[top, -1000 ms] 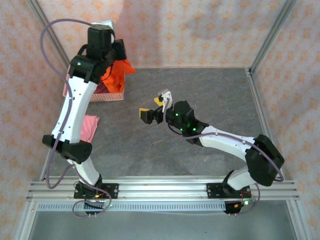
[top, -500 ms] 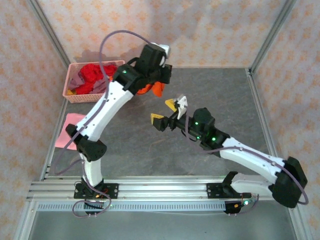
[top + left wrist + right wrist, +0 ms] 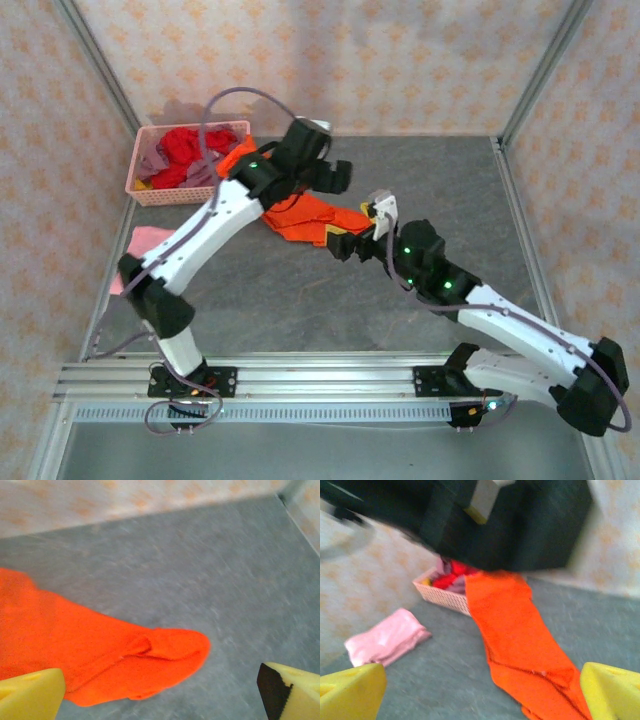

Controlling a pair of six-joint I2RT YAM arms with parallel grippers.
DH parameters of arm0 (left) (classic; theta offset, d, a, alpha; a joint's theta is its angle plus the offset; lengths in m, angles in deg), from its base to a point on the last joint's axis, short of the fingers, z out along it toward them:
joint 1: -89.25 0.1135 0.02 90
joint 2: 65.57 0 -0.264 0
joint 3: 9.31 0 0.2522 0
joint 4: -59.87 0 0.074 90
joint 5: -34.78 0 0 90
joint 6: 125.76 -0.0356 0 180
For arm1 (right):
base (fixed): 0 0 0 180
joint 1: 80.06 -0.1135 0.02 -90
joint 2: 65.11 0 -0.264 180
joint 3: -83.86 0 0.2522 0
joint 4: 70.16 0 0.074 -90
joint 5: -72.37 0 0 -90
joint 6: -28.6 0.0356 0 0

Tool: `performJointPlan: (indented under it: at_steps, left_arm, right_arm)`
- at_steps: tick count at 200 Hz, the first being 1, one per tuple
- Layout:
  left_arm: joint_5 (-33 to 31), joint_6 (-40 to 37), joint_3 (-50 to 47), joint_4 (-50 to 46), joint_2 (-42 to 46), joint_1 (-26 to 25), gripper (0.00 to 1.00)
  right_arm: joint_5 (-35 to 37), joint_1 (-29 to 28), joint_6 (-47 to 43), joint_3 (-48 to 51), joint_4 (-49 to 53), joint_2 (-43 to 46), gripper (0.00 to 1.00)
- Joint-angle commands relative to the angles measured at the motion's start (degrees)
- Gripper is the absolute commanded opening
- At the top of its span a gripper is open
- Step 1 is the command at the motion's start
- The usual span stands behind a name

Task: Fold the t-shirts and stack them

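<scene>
A bright orange t-shirt [image 3: 305, 215] lies stretched out on the grey table, reaching from beside the basket toward the middle. My left gripper [image 3: 335, 176] hovers above its far end, open and with nothing in it. In the left wrist view the orange t-shirt [image 3: 95, 650] lies loose below the left gripper [image 3: 160, 700]. My right gripper [image 3: 360, 228] stands open at the shirt's near-right end. The right gripper [image 3: 480, 700] shows the orange t-shirt [image 3: 520, 635] between its spread fingertips. A folded light pink t-shirt [image 3: 140, 248] lies at the left edge.
The pink lattice basket [image 3: 150, 192] at the back left holds red [image 3: 185, 145] and mauve [image 3: 155, 160] shirts. In the right wrist view the basket [image 3: 445, 599] and the pink t-shirt [image 3: 385, 637] lie beyond, with the dark left arm [image 3: 510, 520] overhead. Metal frame posts border the table.
My left arm carried the orange t-shirt from the basket toward the table's middle, then opened and let it drop flat. My right arm moved a little to the right.
</scene>
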Motion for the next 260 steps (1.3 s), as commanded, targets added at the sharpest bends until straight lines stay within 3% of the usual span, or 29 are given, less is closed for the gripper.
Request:
performJointPlan:
  at_steps: [1,33,68,93,137,155,194,225,260]
  left_arm:
    - [-8.0,6.26,-9.24,4.64,8.21,5.81,1.0]
    - [-8.88,13.03,-25.95,7.05,19.59,13.26,1.0]
    - [-11.29,15.07,-35.72,3.65,29.11,18.39,1.0]
    - [-12.7,14.69,-39.15,1.51,34.26,19.58,1.0]
    - [-14.12,13.99,-41.62,-1.41,38.52,19.97,1.0]
    - [-14.72,14.23,-42.49,-1.46,39.28,20.05,1.0]
    - [-14.09,14.34,-43.2,-1.28,39.18,20.31,1.0]
    - [-13.8,14.11,-43.33,-1.35,38.9,20.4,1.0]
    - [-12.88,14.37,-44.37,0.05,38.42,20.5,1.0]
  right_arm:
    - [5.22,0.56,3.67,-5.25,5.04,-6.16,0.99]
    - [6.44,0.91,4.58,-15.2,9.59,-20.71,0.99]
    - [2.31,0.82,2.61,-26.95,11.39,-37.29,0.99]
    - [-0.07,0.87,0.45,-35.84,13.92,-48.78,0.89]
    - [-1.63,0.8,-4.3,-50.04,19.1,-64.7,0.63]
    - [-2.14,0.74,-6.18,-54.74,21.29,-69.48,0.6]
    - [-0.46,1.39,-9.59,-61.3,24.66,-75.14,0.4]
    - [1.51,2.45,-10.95,-61.21,25.52,-73.16,0.0]
    - [3.44,3.69,-14.15,-51.81,21.54,-62.44,0.0]
